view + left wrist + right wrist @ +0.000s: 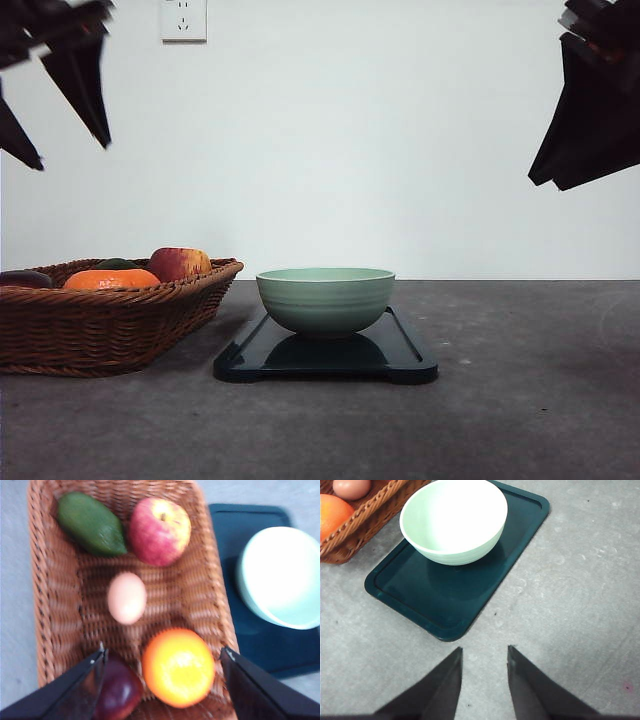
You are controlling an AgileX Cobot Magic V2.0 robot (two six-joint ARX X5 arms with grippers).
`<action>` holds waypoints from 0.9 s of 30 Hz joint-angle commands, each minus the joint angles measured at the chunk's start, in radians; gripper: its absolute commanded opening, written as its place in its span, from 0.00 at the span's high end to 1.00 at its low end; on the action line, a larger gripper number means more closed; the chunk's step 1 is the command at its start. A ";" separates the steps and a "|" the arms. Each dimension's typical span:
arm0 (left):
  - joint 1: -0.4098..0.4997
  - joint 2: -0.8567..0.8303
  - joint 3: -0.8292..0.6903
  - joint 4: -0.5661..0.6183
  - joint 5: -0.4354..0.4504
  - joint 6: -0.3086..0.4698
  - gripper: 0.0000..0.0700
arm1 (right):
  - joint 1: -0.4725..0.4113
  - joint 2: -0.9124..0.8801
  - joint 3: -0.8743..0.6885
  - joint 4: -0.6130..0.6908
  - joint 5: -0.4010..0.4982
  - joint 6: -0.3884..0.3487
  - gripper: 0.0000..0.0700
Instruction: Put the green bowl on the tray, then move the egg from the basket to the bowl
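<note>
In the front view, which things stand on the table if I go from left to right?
basket holding fruit → green bowl, which sits on the tray.

A plain white wall [330,150] with a socket [183,19] backs the grey tabletop [520,400]

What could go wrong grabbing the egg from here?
The egg lies loose in the middle of the basket, with the orange and a dark red fruit between it and the open left end effector; descending fingers may bump those instead. The smooth egg could also roll or slip. The green bowl sits near the middle of the tray, so aim there.
</note>
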 commanded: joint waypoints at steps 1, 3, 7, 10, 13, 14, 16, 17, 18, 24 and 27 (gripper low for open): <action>-0.008 0.061 0.055 -0.011 -0.021 0.048 0.33 | 0.007 0.007 0.002 0.010 0.005 -0.011 0.75; -0.016 0.121 0.094 -0.029 -0.048 0.069 0.33 | 0.007 0.007 0.002 0.010 0.005 -0.011 0.75; -0.029 0.219 0.140 -0.029 -0.081 0.096 0.33 | 0.007 0.007 0.002 0.011 0.005 -0.011 0.75; -0.033 0.277 0.147 -0.008 -0.092 0.111 0.33 | 0.007 0.007 0.002 0.011 0.005 -0.011 0.75; -0.034 0.325 0.147 0.012 -0.093 0.119 0.33 | 0.007 0.007 0.002 0.011 0.005 -0.011 0.75; -0.034 0.340 0.147 0.019 -0.093 0.120 0.33 | 0.007 0.007 0.003 0.011 0.005 -0.011 0.75; -0.034 0.364 0.147 0.036 -0.095 0.121 0.33 | 0.007 0.007 0.002 0.011 0.005 -0.011 0.75; -0.034 0.374 0.147 0.048 -0.100 0.121 0.33 | 0.007 0.007 0.002 0.011 0.005 -0.011 0.75; -0.034 0.382 0.147 0.058 -0.107 0.121 0.33 | 0.007 0.007 0.002 0.011 0.005 -0.011 0.75; -0.034 0.414 0.147 0.090 -0.132 0.121 0.33 | 0.007 0.007 0.002 0.011 0.005 -0.011 0.75; -0.034 0.429 0.147 0.095 -0.138 0.121 0.33 | 0.007 0.007 0.002 0.011 0.005 -0.011 0.75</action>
